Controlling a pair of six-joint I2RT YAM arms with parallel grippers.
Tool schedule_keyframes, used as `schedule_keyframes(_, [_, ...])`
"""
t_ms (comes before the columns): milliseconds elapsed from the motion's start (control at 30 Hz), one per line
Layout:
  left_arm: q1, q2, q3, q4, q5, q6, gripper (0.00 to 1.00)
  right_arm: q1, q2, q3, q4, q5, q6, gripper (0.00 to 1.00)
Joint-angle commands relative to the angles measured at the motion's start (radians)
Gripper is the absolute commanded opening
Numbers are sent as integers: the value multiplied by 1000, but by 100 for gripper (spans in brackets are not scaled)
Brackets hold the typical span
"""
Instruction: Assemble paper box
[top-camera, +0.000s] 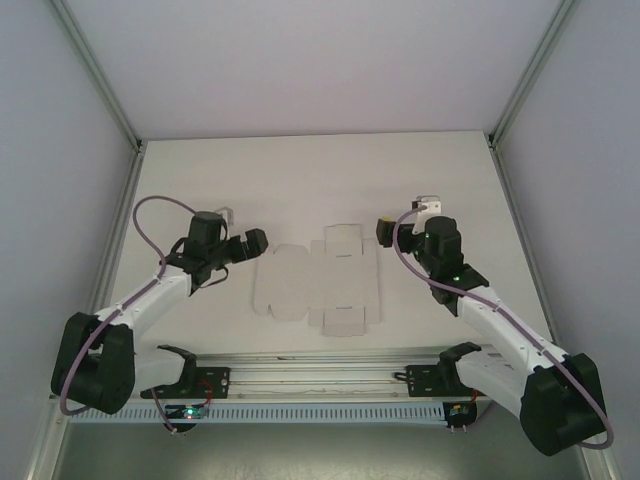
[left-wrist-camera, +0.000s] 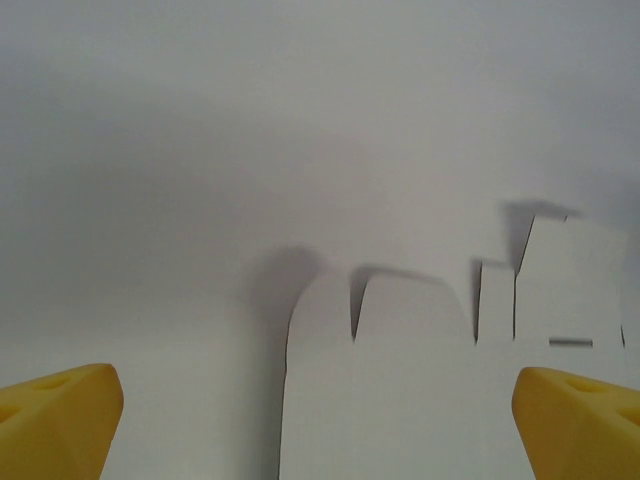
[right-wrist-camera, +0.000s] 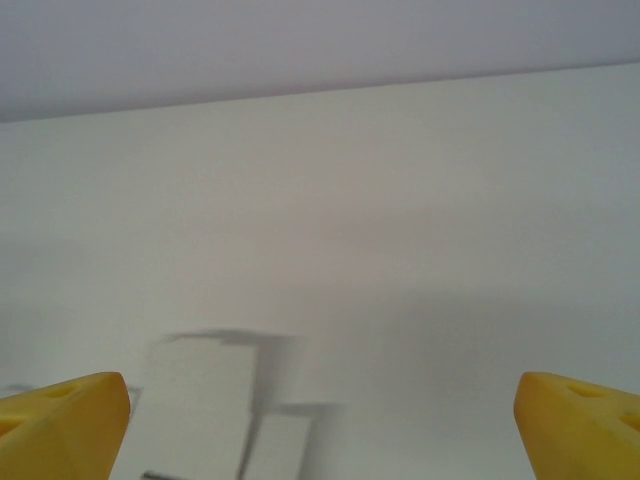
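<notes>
Paper box is laid out as a flat, unfolded white cutout between the two grippers, and it is gripped by neither.

The left gripper is held with its jaws spread wide and nothing between them, just beside the left edge of the cutout and apart from it. In the left wrist view its yellow fingertips are set at the two lower corners, and the creased card with its rounded flaps and a small slot is seen ahead of them, flat on the surface.

The right gripper is likewise spread wide and holds nothing, near the far right corner of the cutout. In the right wrist view its yellow fingertips are set far apart, and a tabbed flap of the card is seen low on the left, with its shadow cast beside it.

The cutout is placed near the middle of the white table, closer to the near edge than to the far one. A metal rail is run along the near edge between the arm bases, and a purple cable is looped along the left arm.
</notes>
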Motion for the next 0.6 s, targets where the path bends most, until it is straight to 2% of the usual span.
schedule_keyframes(0, [-1, 20, -32, 48, 164, -106, 100, 50, 7, -19, -37, -119, 38, 98])
schedule_keyframes(167, [-1, 5, -38, 4, 171, -72, 100, 93, 95, 10, -48, -164, 41, 98])
schedule_keyframes(300, [-1, 48, -53, 39, 264, -90, 100, 95, 115, 1, -3, -219, 58, 98])
schedule_keyframes(567, [-1, 212, -21, 88, 344, -130, 100, 104, 219, -15, 160, -472, 141, 98])
